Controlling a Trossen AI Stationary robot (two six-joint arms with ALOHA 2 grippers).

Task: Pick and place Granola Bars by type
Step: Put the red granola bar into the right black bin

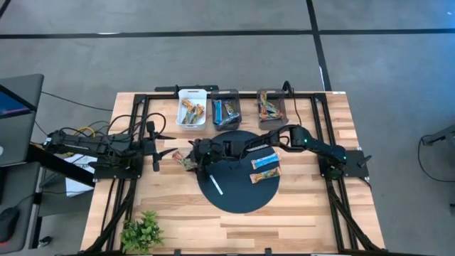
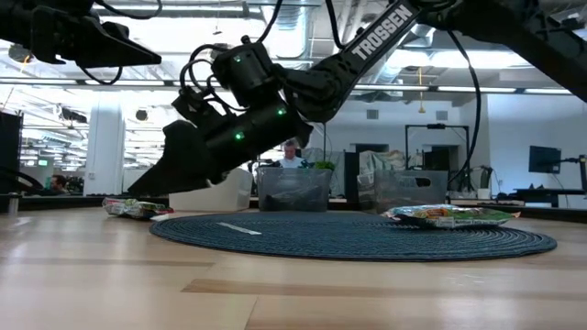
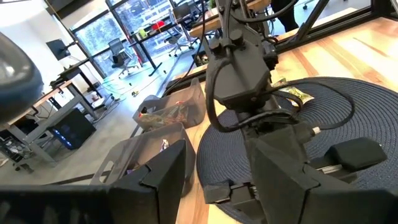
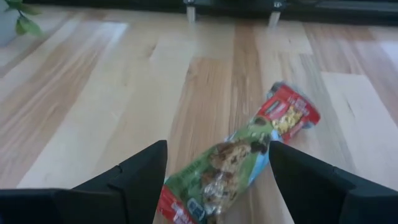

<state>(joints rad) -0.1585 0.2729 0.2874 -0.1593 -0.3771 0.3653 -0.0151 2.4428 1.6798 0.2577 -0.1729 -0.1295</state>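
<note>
The red and green bar [image 4: 239,163] runs off the bottom edge in the right wrist view, so its lower end is cut off between the dark fingers [image 4: 134,177]. In the high view, the bars in the three bins [image 1: 226,107] are too small to tell apart, perhaps mixed colours. In the low view, the right arm [image 2: 275,101] hides part of the bins behind it.

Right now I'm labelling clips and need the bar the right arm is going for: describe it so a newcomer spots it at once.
Start at the round dark mat in the middle of the wooden table. Just off its left edge, on bare wood, lies one granola bar between the open fingers of the right pincer. Its wrapper is green and red, and it alone lies off the mat, outside the bins.
</note>
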